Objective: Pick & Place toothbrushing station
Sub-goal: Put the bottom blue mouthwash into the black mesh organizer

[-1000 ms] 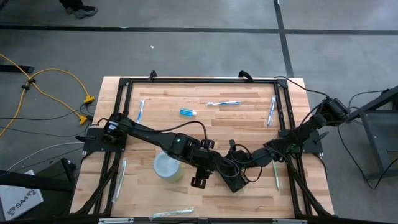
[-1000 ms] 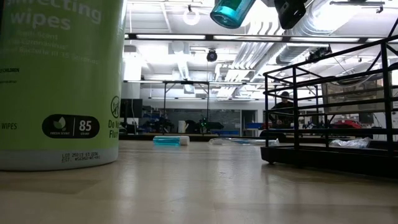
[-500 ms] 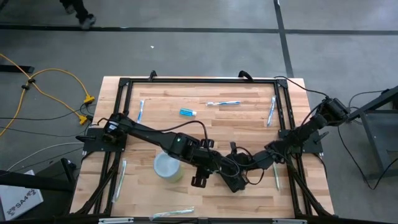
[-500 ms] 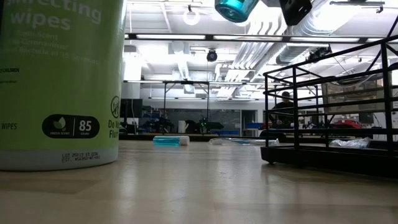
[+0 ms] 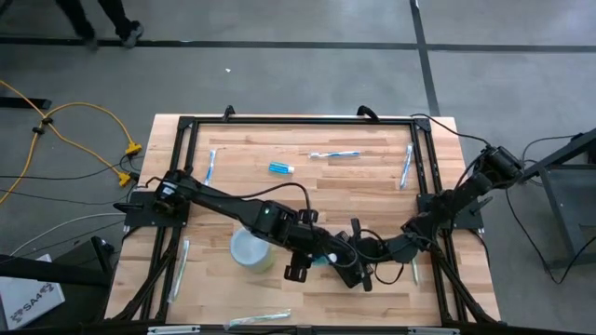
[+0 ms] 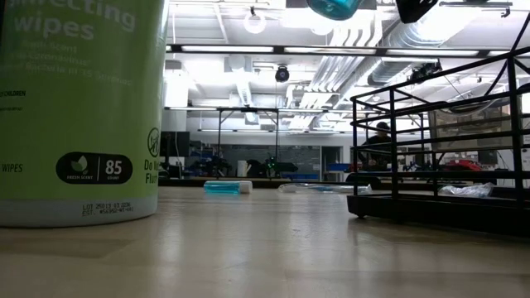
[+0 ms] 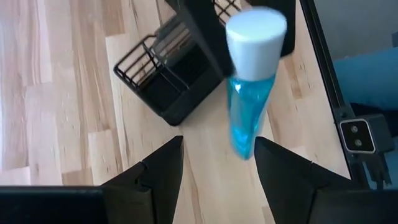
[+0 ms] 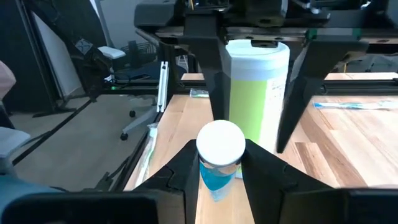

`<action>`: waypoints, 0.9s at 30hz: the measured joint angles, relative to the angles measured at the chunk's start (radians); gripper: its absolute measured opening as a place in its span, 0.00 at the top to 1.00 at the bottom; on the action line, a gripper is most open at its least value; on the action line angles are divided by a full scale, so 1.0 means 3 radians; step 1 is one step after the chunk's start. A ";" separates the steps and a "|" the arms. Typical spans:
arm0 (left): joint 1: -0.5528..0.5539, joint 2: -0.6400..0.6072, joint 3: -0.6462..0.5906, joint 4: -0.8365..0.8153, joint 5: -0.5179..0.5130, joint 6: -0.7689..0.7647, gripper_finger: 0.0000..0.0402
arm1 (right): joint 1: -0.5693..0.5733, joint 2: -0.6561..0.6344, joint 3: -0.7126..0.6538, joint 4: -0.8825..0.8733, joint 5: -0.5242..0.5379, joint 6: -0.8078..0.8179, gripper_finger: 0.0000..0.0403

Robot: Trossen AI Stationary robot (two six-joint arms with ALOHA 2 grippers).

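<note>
A clear blue tube with a white cap [image 8: 220, 144] hangs in the air between my two grippers near the table's middle front; it also shows in the high view [image 5: 329, 257]. My right gripper [image 8: 221, 150] is shut on it. My left gripper [image 7: 219, 142] is open, with its fingers on either side of the tube's flat tail end [image 7: 242, 144], apart from it. The toothbrushing station [image 7: 166, 82], a small black holder, stands on the wooden table right under the grippers. In the high view the arms hide it. My right gripper pinches the blue tube between its two fingers [image 8: 186, 163], on the tube's sides just behind the white cap [image 8: 215, 177]. The fingers come level from the table's right side. The tube is lifted clear of the table, its tail pointing toward my left gripper.
A green wipes canister [image 5: 251, 249] stands just left of the grippers and fills the low view's left [image 6: 79, 108]. A small blue tube [image 5: 280, 167] and toothbrushes [image 5: 333, 154] [image 5: 406, 166] [image 5: 210, 166] lie farther back. A black frame rail [image 5: 298, 119] runs around the table.
My right gripper has moved slightly toward the table's front with the blue tube. The tube has come out from beside my left gripper and now shows from above. My left gripper has stayed where it was.
</note>
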 joint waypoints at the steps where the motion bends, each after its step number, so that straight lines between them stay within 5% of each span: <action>1: -0.0009 0.0000 0.0000 -0.0023 0.0000 -0.0007 0.53 | -0.0001 -0.0010 0.0000 -0.0023 0.0000 0.0000 0.77; 4: -0.0049 0.0000 0.0000 -0.0087 0.0000 -0.0043 0.53 | -0.0006 -0.0063 0.0029 -0.0202 0.0031 0.0065 0.77; 13: -0.0178 0.0001 0.0000 -0.0194 -0.0004 -0.0102 0.53 | -0.0007 -0.0177 0.0742 -0.1924 0.0175 0.0324 0.77; 27: -0.0271 0.0001 0.0000 -0.0236 -0.0005 -0.0149 0.53 | 0.0380 -0.0197 0.0896 -0.2557 0.0885 0.1107 0.77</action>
